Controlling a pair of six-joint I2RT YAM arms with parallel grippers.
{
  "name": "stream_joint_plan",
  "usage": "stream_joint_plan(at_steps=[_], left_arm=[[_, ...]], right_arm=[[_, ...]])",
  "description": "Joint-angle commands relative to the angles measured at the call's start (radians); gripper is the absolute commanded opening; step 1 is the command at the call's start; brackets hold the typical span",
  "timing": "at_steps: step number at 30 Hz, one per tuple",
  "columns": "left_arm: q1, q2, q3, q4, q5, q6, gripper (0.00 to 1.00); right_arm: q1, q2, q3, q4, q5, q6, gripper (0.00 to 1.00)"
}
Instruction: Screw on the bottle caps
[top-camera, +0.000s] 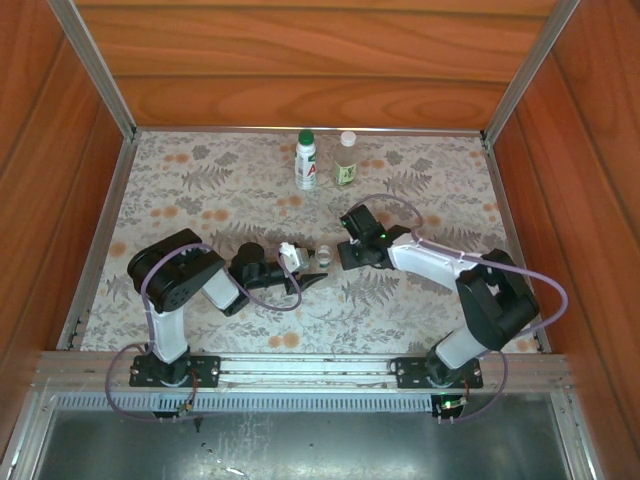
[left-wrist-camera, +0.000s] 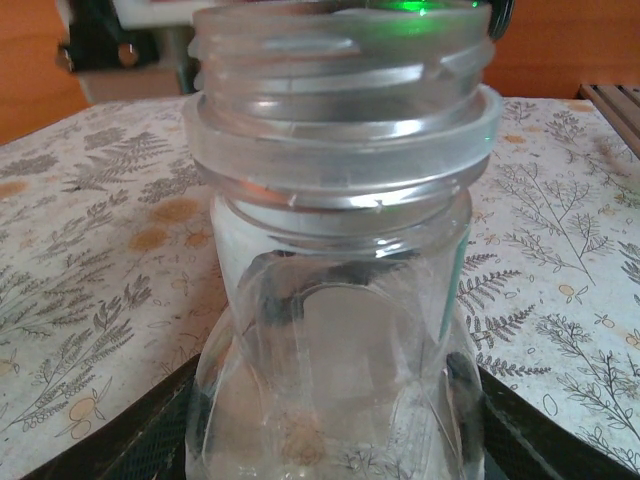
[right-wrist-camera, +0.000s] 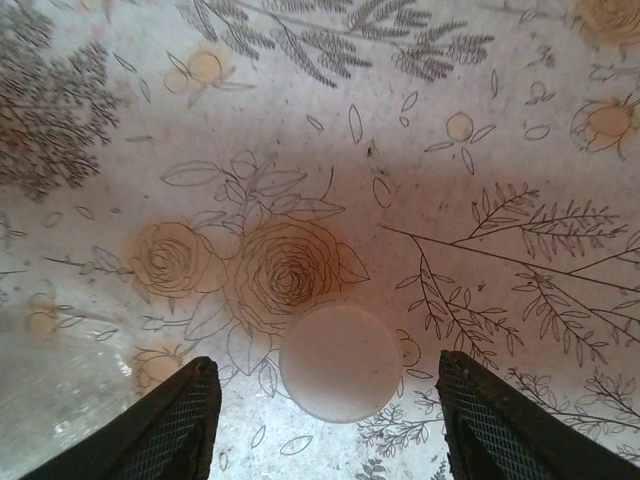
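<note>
Set-up for capping.
Left hand (left-wrist-camera: 335, 440) grips the short clear bottle (left-wrist-camera: 340, 250) upright, neck bare; right hand (right-wrist-camera: 325, 362), half open, straddles a white cap (right-wrist-camera: 340, 385) for pickup.

Base of short clear bottle (left-wrist-camera: 340, 300) off-frame

Walls: orange-brown wood panels (top-camera: 300, 60) on three sides | Table: floral-and-fern print cloth (top-camera: 200, 190) | Frame: aluminium rails (top-camera: 97, 70) at upper corners | Light: even
</note>
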Motion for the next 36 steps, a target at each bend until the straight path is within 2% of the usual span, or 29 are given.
stream_joint_plan(at_steps=[1,9,19,22,29,36], left_arm=[[-0.009,0.023,-0.009,-0.012,-0.005,0.004,0.57],[-0.009,0.024,-0.007,-0.012,-0.003,-0.001,0.57],[-0.009,0.027,-0.005,-0.012,0.0,-0.003,0.57],[-0.009,0.029,-0.006,-0.012,0.0,-0.002,0.57],[-0.008,0.032,-0.004,-0.012,-0.001,-0.001,0.57],[-0.007,0.034,-0.004,-0.012,-0.001,-0.001,0.57]], right_arm=[[0.007,0.038,0.02,-0.029,0.035,0.039,0.6],[0.007,0.081,0.03,-0.02,0.035,0.051,0.53],[0.005,0.127,0.036,-0.015,0.034,0.047,0.51],[0.005,0.127,0.037,-0.015,0.036,0.047,0.48],[0.005,0.097,0.039,-0.038,0.037,0.042,0.46],[0.005,-0.019,0.067,-0.133,0.045,0.032,0.46]])
